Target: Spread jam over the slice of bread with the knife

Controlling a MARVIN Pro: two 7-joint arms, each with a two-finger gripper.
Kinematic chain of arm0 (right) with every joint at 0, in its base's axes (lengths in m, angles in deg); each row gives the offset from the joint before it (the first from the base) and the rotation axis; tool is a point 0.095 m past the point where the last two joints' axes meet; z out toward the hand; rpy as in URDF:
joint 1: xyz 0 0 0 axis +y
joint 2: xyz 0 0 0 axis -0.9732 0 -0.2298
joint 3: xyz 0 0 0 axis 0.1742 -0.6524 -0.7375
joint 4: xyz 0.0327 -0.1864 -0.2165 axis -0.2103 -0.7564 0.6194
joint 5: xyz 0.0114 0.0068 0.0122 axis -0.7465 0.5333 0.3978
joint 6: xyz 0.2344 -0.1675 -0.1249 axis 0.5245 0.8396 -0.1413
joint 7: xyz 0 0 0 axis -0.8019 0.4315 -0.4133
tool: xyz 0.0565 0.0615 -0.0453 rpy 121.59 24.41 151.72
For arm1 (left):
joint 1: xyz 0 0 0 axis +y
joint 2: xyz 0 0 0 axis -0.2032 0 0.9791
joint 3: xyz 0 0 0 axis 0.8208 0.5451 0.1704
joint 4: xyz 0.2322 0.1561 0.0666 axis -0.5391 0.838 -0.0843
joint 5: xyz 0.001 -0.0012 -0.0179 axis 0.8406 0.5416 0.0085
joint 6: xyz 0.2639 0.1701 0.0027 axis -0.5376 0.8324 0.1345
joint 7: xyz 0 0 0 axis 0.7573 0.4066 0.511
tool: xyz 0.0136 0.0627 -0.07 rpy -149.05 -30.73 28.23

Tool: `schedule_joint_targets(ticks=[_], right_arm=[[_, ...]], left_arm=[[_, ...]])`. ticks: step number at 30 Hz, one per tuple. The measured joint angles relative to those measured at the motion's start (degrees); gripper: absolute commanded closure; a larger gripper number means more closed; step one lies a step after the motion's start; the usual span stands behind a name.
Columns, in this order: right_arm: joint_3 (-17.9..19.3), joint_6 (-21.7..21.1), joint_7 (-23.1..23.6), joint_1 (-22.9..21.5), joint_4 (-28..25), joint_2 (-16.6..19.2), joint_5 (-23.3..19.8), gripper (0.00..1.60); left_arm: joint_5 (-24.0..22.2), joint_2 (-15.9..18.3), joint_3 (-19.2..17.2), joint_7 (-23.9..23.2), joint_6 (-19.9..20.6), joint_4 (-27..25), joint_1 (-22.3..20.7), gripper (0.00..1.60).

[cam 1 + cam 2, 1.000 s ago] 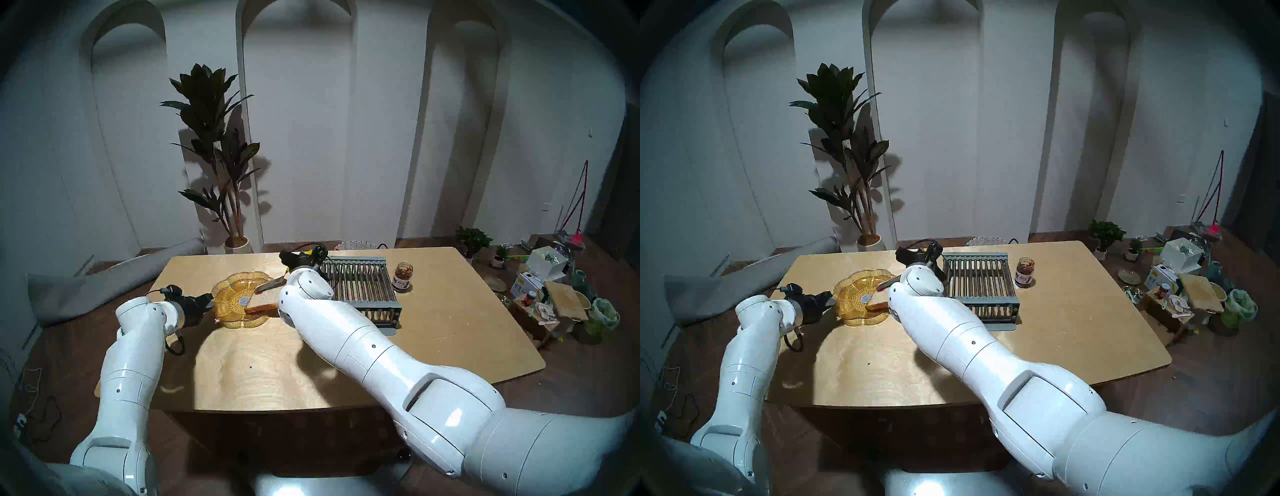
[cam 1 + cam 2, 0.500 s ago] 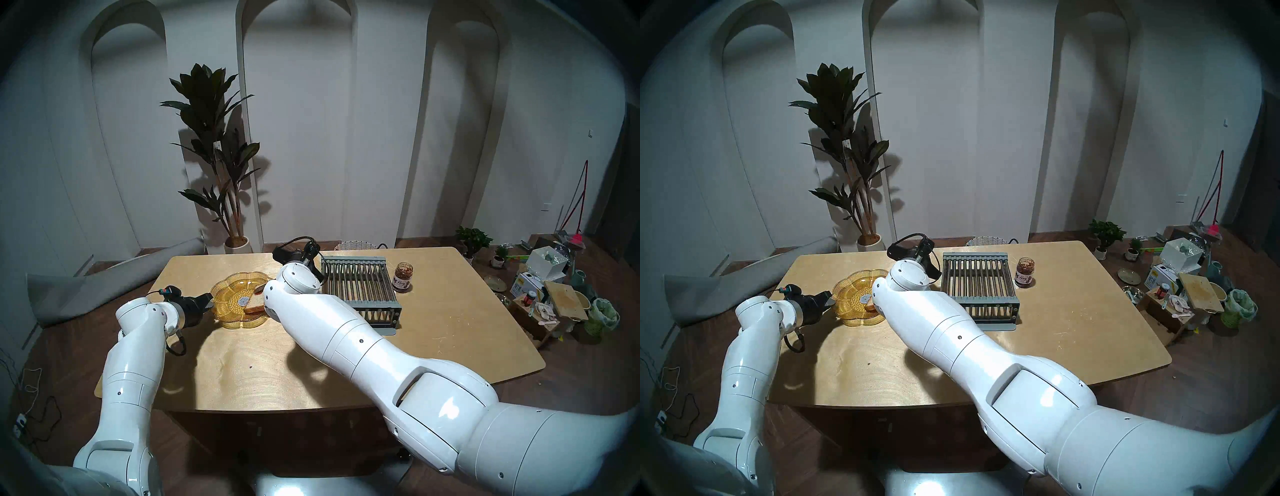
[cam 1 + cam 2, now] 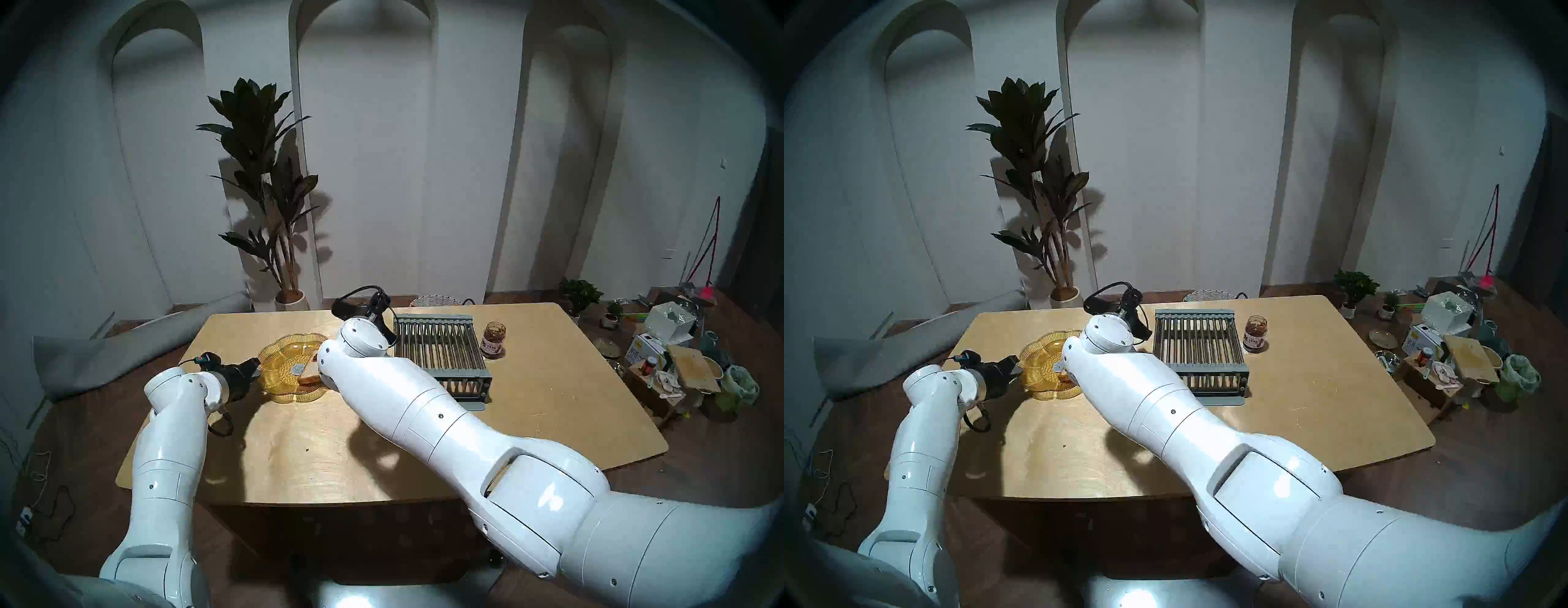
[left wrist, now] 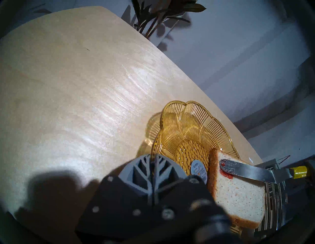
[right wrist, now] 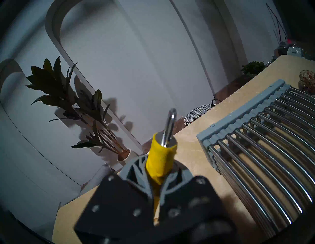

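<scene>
- Pale wood of the tabletop (image 3: pixel 322 450) fills the near ground, with the white right arm (image 3: pixel 424 407) reaching across it toward the amber dish; compared with a second ago the arm's wrist sits further left and now hides most of the bread in the head views.
- Left end effector (image 4: pixel 154 172) is closed, its grey fingers pinching the near rim of the amber dish (image 4: pixel 190 122); it is in the same place as before.
- Slice of bread (image 4: pixel 238 196) leans in the dish, propped on the rim, pale speckled face up and brown crust around it.
- Knife (image 4: pixel 247 171) lies with its grey blade flat across the bread's upper edge; a red smear of jam (image 4: pixel 226 173) shows under the blade tip. A second ago the blade was already over the slice.
- Right end effector (image 5: pixel 158 172) is clamped on the knife's yellow handle, the metal ring sticking up past its fingers.
- Grey rack (image 3: pixel 441 348) of metal bars stands to the right of the dish, unmoved.
- Jar of jam (image 3: pixel 493 339) stands open beyond the rack's right side, well apart from the bread, unchanged.
- Tall plant (image 3: pixel 263 178) stands against the white wall behind.
</scene>
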Motion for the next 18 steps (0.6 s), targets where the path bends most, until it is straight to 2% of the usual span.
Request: schedule_joint_targets(ticks=[10, 18], right_arm=[[-0.05, 1.0, 3.9, 3.02, -3.56, 2.94, -0.53, 1.6], [-0.04, 1.08, 4.96, 4.57, -5.36, 4.64, -0.92, 1.6]], left_arm=[[-1.51, -1.67, -1.7, 2.31, -0.91, -0.04, -0.24, 1.6], [-2.06, -2.05, -1.92, 3.02, -1.27, -0.03, -0.34, 1.6]])
